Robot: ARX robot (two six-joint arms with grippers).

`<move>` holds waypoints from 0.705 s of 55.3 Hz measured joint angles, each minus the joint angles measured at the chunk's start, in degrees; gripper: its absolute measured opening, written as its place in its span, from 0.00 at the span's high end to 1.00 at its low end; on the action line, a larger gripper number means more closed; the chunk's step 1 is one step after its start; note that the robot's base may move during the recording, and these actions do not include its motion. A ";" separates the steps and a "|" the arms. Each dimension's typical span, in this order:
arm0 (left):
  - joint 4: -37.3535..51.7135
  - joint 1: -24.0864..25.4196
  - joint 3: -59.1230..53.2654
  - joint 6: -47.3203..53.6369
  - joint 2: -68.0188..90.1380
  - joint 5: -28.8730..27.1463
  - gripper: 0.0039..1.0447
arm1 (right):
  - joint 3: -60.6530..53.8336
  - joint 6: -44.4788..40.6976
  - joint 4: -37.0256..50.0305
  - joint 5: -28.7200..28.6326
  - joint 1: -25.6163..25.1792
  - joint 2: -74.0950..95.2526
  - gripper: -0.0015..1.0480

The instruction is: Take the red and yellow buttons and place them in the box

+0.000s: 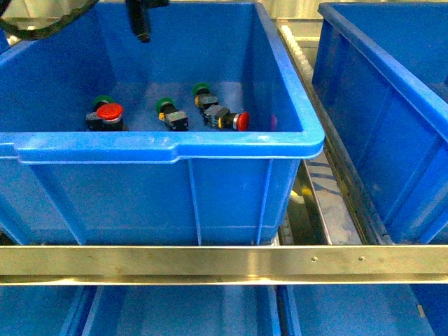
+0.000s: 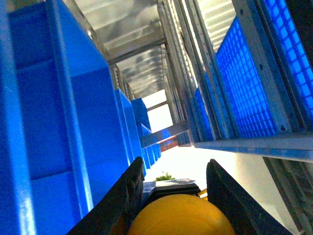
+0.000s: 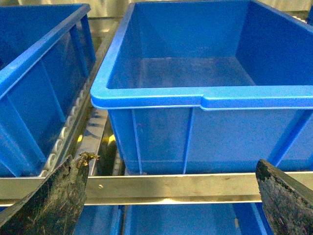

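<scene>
Holding: left gripper [image 2: 174, 169] has its jaws clamped on a yellow button [image 2: 181, 216]. The domed cap sits between the two black fingers [image 2: 128, 196] and touches both.
Yellow button location: up in the left gripper, seen only in the left wrist view. A bit of its black body shows behind the cap.
Left wrist surroundings: blue bin walls and metal shelf framing. Can't tell which bin it is over.
Right gripper [image 3: 171, 162]: jaws spread wide, nothing between them.
Right wrist view: faces the front wall of a blue crate [image 3: 205, 105] sitting behind a metal rail [image 3: 171, 187].
Source bin [image 1: 245, 143]: blue, centre-left in the front view, with the loose buttons on its floor.
Red button [image 1: 110, 112]: toward the bin's left, cap facing up, with a green cap just behind it.
Second red button [image 1: 241, 120]: toward the bin's right, lying on its side, cap pointing right.
Green buttons [image 1: 166, 106]: three, between and beside the reds.
Neighbour bin [image 1: 378, 105]: blue, just right of the source bin.
</scene>
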 joint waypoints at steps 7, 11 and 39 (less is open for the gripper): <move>1.20 -2.99 2.67 -1.86 3.34 0.94 0.70 | 0.00 0.00 0.00 0.00 0.00 0.00 0.06; 1.20 -4.09 3.76 -2.16 5.03 1.29 0.70 | 0.00 0.00 0.00 0.00 0.00 0.00 0.06; -3.19 -7.72 8.79 0.13 7.52 0.70 0.70 | 18.27 -17.64 39.28 5.88 -11.10 38.21 0.06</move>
